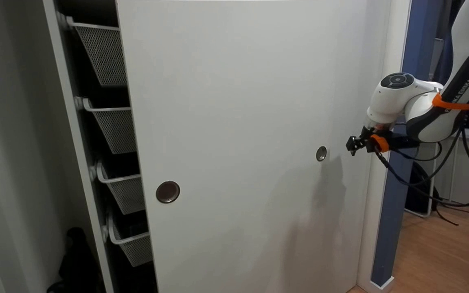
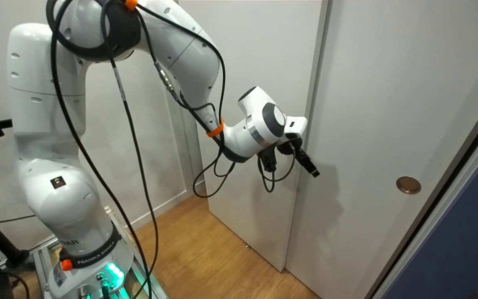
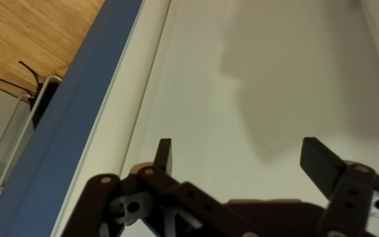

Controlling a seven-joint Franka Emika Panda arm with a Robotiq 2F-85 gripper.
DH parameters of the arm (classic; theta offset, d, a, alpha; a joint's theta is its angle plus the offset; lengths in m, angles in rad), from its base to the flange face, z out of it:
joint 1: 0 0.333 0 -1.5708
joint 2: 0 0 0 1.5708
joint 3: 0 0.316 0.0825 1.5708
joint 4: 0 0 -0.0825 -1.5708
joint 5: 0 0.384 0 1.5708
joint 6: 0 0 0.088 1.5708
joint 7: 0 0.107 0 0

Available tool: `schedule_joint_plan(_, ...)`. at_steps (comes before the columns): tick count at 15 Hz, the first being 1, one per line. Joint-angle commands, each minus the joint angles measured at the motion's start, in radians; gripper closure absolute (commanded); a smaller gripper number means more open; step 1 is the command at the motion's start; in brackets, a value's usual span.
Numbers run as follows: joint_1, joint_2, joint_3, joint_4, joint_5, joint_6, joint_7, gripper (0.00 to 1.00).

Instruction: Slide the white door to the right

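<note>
And there's your end effector, spread and empty, near the right pull of the white door partly covering the left-hand baskets, so I'd narrow it, dip into that pull and push steadily rightward.

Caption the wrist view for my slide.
Open gripper facing a shadowed pale panel, with a blue post and wooden floor at the picture's left.

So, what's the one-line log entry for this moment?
hand: open, empty | white door: ungripped | mesh drawers: four visible beyond the door's left edge
</note>
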Motion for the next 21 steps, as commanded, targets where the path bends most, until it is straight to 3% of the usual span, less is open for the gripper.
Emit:
schedule_joint_plan(1,-0.032,-0.021,0.073,-0.028,0.044,0.073,-0.1,0.0)
schedule_joint_plan(8,-0.093,0.006,0.225,0.003,0.126,0.134,-0.211,0.0)
schedule_joint_plan(13,-0.085,0.035,0.226,0.064,0.113,0.136,-0.202,0.0)
schedule_joint_plan(21,-0.127,0.068,0.268,0.079,0.13,0.094,-0.239,0.0)
